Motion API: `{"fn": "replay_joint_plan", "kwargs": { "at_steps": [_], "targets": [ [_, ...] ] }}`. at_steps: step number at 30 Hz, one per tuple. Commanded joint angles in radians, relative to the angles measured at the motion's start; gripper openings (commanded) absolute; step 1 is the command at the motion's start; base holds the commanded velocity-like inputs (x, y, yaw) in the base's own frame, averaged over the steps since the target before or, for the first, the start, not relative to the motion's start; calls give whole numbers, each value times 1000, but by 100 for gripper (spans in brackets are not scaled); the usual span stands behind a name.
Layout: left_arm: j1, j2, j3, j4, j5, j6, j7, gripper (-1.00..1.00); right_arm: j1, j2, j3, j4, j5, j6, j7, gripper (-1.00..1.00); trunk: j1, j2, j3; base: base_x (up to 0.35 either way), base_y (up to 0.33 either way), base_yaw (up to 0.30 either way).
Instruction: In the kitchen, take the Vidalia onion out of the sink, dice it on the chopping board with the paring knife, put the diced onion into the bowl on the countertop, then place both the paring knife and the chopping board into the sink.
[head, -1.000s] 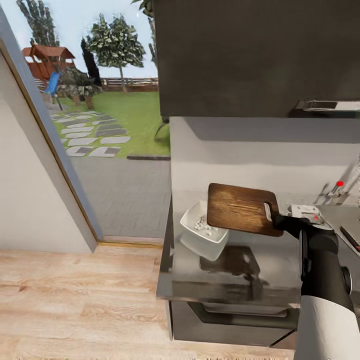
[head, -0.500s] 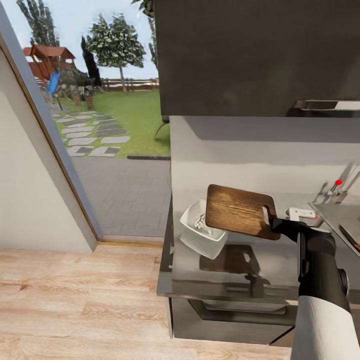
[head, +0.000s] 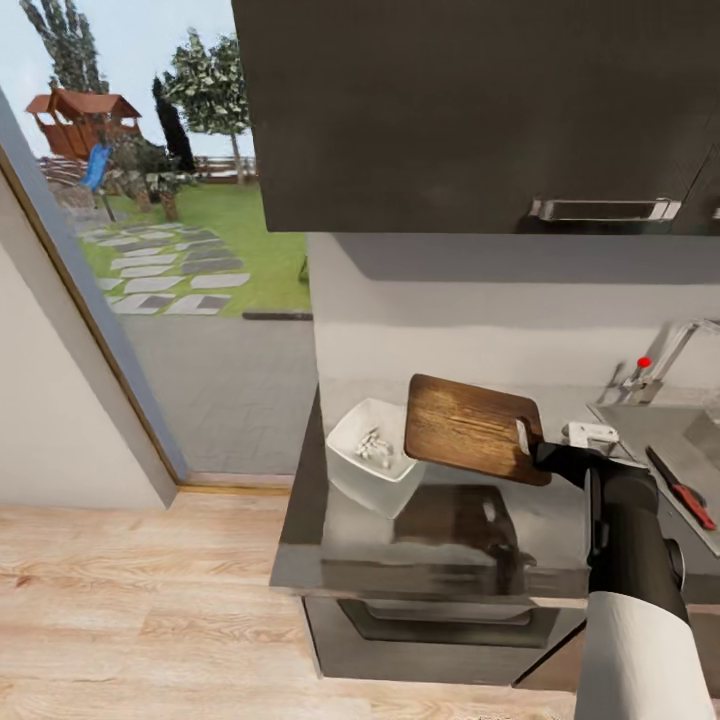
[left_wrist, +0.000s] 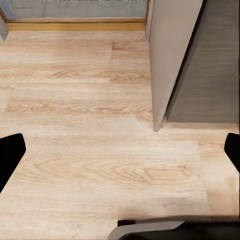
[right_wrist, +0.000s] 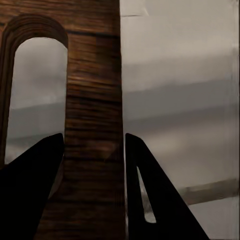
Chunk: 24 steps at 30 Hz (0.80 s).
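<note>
My right gripper (head: 537, 456) is shut on the slot-handle end of the dark brown chopping board (head: 468, 427), holding it tilted in the air above the countertop (head: 450, 545). In the right wrist view both black fingers clamp the board (right_wrist: 92, 100) beside its slot. The white square bowl (head: 352, 472) stands left of the board and partly under it, with small pale onion pieces (head: 376, 447) inside. The paring knife (head: 680, 488), with a red handle, lies on the steel of the sink (head: 640, 425) at the far right. My left gripper (left_wrist: 120, 150) hangs open over the wooden floor.
A dark wall cabinet (head: 480, 110) hangs above the counter. The tap with a red knob (head: 643, 362) stands behind the sink. A small white piece is part of my right wrist. A glass door to the garden is at the left, with wood floor (head: 130, 600) below.
The whole picture has shifted left, so the camera has turned right and more of the sink and knife shows. The board stays clamped in my right gripper, over the counter.
</note>
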<state>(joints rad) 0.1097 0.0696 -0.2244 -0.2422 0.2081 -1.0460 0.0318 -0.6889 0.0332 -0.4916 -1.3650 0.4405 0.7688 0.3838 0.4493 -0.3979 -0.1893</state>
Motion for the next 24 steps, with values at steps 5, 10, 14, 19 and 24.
{"fn": "replay_joint_plan", "kwargs": {
  "at_steps": [5, 10, 14, 19, 24],
  "targets": [
    [1, 1, -14, -3, 8, -1, 3, 100, -1, 6, -2, 1, 9, 1, 10, -100, 1, -2, 2, 0, -311, -235],
    [1, 1, -15, -3, 8, -1, 3, 100, -1, 6, -3, 1, 9, 1, 10, -100, 1, -2, 7, 0, -313, -241],
    [1, 2, -15, -3, 8, -1, 4, 100, -1, 5, -3, 1, 9, 1, 10, -100, 1, -2, 9, 0, -263, -104],
    [1, 2, -15, -3, 8, -1, 5, 100, -1, 6, -2, 1, 9, 1, 9, -100, 1, -2, 9, 0, -47, -12],
    [1, 1, -14, -3, 8, -1, 6, 100, -1, 7, -2, 2, 9, 1, 9, -100, 1, -2, 9, 0, -158, -1]
  ]
}}
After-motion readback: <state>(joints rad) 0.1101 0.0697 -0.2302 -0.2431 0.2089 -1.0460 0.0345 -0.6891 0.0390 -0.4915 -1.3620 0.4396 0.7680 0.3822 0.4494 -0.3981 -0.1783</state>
